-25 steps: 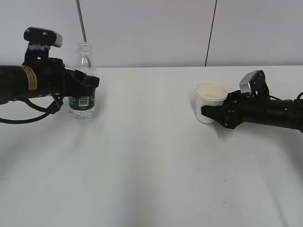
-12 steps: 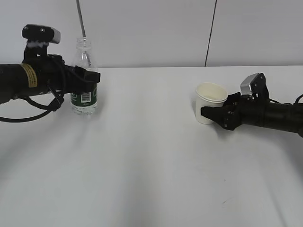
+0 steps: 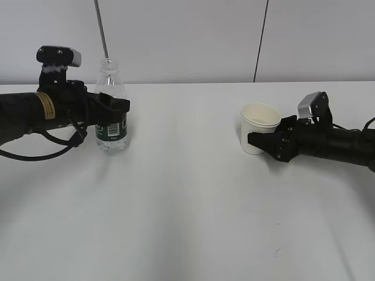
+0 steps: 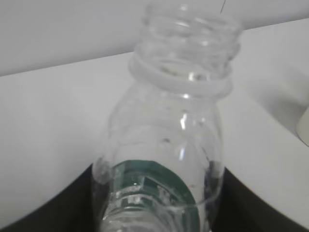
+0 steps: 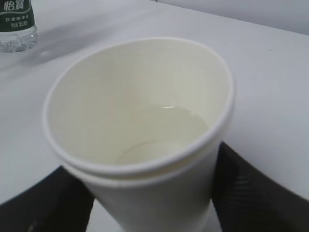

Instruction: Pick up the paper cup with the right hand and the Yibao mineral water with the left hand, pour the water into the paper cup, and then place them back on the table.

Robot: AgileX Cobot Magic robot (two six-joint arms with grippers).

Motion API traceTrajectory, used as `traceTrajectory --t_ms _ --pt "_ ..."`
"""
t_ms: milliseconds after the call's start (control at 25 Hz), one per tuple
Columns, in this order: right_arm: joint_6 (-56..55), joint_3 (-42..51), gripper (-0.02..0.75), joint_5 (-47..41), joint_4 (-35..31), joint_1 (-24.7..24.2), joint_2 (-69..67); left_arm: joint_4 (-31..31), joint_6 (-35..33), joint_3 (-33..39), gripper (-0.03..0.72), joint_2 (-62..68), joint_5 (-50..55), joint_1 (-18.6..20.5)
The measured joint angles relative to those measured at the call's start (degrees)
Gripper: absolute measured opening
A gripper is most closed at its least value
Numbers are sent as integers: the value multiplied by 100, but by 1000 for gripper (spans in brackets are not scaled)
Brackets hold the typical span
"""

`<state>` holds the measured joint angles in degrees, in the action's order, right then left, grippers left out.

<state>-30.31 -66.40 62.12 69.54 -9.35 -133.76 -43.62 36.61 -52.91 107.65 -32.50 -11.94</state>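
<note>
Soft even light; blurry wrist views

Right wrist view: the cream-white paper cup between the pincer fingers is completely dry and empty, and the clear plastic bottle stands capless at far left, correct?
Not quite. The cream-white paper cup is not empty: the right wrist view shows a shallow pool of clear liquid in its bottom. The rest holds: the clear plastic bottle stands capless at far left.

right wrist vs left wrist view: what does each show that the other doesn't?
Only the right wrist view: the paper cup from above, its inside with a little water at the bottom, gripper fingers on both sides of it. Only the left wrist view: the Yibao mineral water up close, its capless threaded neck, its clear shoulder, and the top of its green label. Both: the white table, and the bottle's green label, distant in the right wrist view.
</note>
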Motion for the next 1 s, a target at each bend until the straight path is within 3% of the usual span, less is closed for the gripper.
traceTrajectory --t_ms 480,1000 --pt "0 0 533 10 0 0 -9 945 -732 -5 385 532 -583 0" --pt "4 0 533 11 -10 0 -14 1039 -897 -50 385 664 -789 6"
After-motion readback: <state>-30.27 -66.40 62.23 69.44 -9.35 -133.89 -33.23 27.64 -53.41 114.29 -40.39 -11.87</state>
